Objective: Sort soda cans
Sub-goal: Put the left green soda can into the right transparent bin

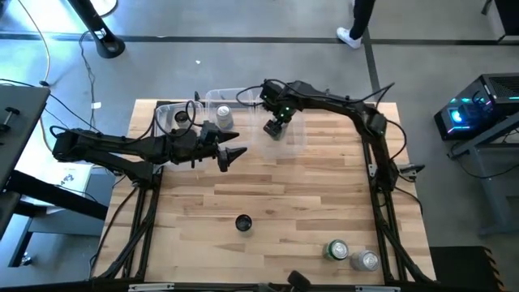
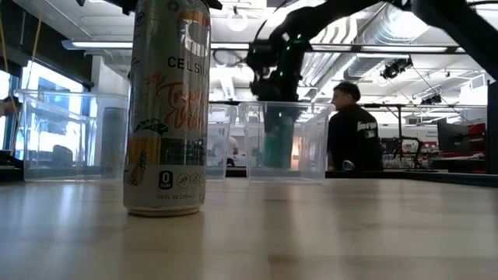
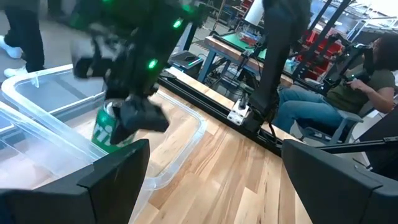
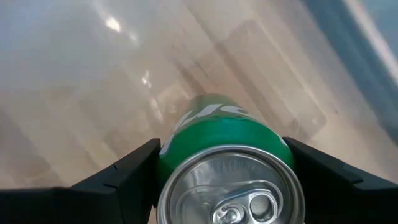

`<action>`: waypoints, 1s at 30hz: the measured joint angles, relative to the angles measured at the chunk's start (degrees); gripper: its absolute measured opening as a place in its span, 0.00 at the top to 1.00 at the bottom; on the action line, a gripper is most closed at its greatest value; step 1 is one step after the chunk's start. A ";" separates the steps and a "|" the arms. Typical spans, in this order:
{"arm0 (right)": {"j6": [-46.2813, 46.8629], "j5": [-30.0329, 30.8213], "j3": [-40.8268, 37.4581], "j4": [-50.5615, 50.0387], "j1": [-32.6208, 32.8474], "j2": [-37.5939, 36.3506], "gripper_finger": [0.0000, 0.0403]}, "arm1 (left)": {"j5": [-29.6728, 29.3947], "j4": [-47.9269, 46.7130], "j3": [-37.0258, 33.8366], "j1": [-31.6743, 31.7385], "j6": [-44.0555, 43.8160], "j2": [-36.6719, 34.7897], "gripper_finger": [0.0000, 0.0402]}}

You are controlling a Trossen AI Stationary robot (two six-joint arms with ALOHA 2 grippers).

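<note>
Sitting clamped between right pincer fingers — green can.

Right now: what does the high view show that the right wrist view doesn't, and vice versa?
Only high: left gripper open and empty, a black can, a green can and silver can at the near edge, a silver can in a bin. Only right wrist: the held can's pull-tab. Both: right gripper holding a green can over the clear bin.
</note>
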 joint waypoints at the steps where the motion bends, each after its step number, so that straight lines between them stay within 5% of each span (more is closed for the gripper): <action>1: -0.03 0.14 0.48 -0.49 -0.03 0.97 0.30 | 0.00 -0.02 0.00 0.00 0.00 0.00 0.11; 21: -4.15 0.76 1.33 0.70 0.07 4.06 0.30 | -0.37 -0.02 0.01 0.00 0.07 0.00 0.11; 27: -2.52 2.68 0.97 1.22 0.06 4.74 0.06 | -0.44 -0.04 0.02 0.00 0.09 0.02 0.11; 30: -2.74 2.66 0.95 1.14 0.06 4.59 0.05 | -0.44 -0.07 0.02 0.00 0.11 0.04 0.11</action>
